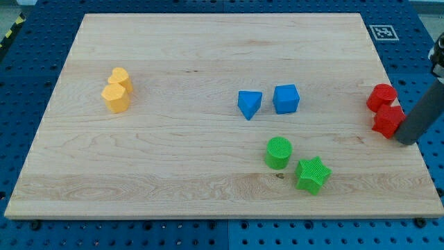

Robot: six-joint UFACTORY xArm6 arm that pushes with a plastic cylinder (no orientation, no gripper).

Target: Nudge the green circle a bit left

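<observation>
The green circle stands on the wooden board, right of centre toward the view's bottom. A green star lies just to its lower right, a small gap between them. My tip is at the board's right edge, far to the right of the green circle. It sits right beside the lower of two red blocks.
A blue triangle-like block and a blue cube sit above the green circle. A second red block is at the right edge. Two yellow blocks touch each other at the view's left.
</observation>
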